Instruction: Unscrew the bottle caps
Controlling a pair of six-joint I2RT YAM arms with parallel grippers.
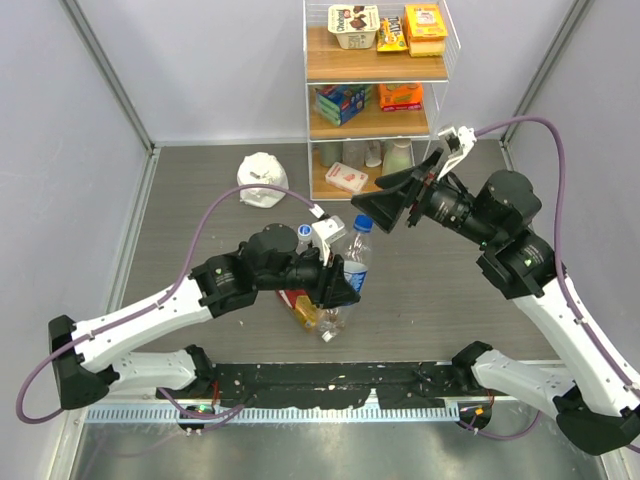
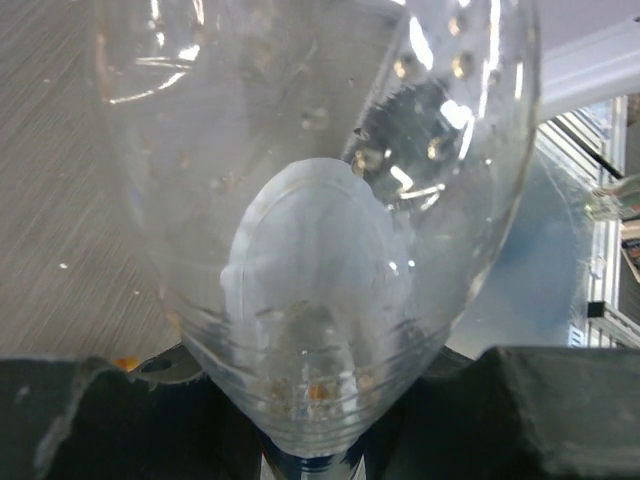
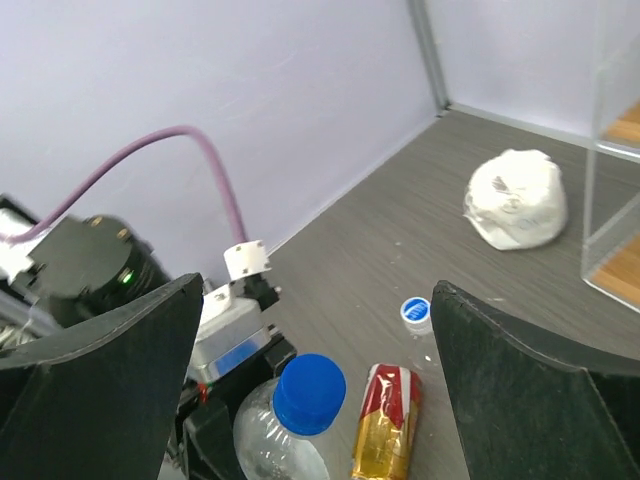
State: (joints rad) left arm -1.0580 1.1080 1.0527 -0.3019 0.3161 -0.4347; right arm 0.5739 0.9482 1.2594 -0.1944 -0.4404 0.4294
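1. The left tool (image 1: 335,285) is clenched on a clear bottle (image 1: 356,265) with a blue label, holding it near the middle of the surface (image 1: 200,200) with its neck pointing away from the arm bases
2. In the left wrist view the clear bottle (image 2: 320,230) fills almost the whole picture, pinched between the dark fingers (image 2: 100,425) of the left tool (image 2: 320,430) at the lower edge
3. A blue cap (image 1: 362,223) sits on that bottle's neck
4. The right tool (image 1: 385,205) is released, with its jaws wide apart, and hovers just beside the blue cap
5. From the right wrist, the blue cap (image 3: 310,393) shows low between the spread fingers (image 3: 110,380) of the right tool (image 3: 318,290), touching neither
6. A red-and-gold can lies on the surface just beside the clear bottle
7. A small blue-and-white cap (image 3: 415,313) lies near the can; whether it sits on a neck cannot be told
8. A white bag (image 1: 262,180) rests further back, near a shelf rack (image 1: 375,110)
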